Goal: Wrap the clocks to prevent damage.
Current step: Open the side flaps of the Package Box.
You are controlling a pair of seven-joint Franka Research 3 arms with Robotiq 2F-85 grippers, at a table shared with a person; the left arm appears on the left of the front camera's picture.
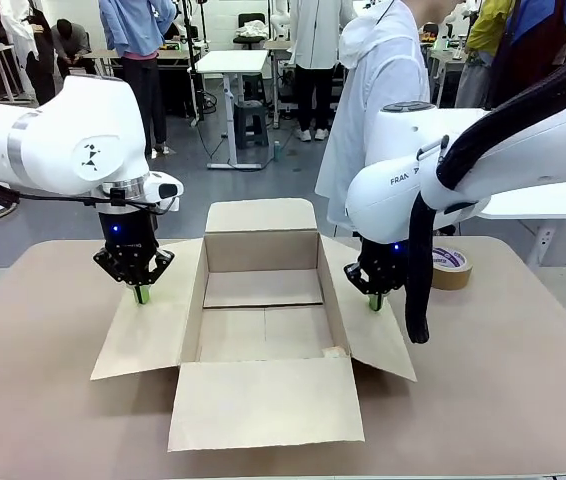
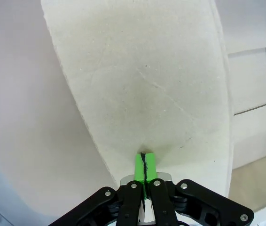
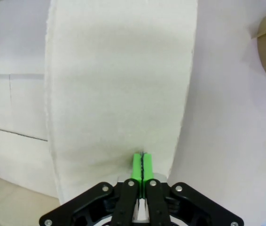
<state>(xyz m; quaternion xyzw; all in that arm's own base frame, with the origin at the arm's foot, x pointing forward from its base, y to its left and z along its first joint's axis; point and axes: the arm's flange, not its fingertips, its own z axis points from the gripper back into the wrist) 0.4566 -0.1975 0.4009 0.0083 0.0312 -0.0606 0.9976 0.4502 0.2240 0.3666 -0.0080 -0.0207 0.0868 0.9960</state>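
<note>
Carton [image 1: 263, 252], brown cardboard, stands open at the centre of the tabletop [image 1: 43, 400], with all four flaps folded outward. The far flap lies toward the person [image 1: 378, 90], who stands at the far side in a white hooded top. The near flap lies flat toward the robot.

Left end effector [image 1: 141, 294]: pointed straight down over the left flap [image 1: 148, 330]. It is clenched, with the green pads [image 2: 139, 165] pressed together and nothing between them. The left wrist view places the pad tips at the flap surface, over a faint shadow.

Right end effector [image 1: 375, 300]: pointed straight down over the right flap [image 1: 373, 335], about midway along its length. It is likewise clenched, pads pressed together with nothing between them. The right wrist view places the tips at the flap surface, near the flap's outer edge.

Tape roll [image 1: 451, 268], brown, lies flat on the tabletop just beyond the right flap, beside the right arm.
</note>
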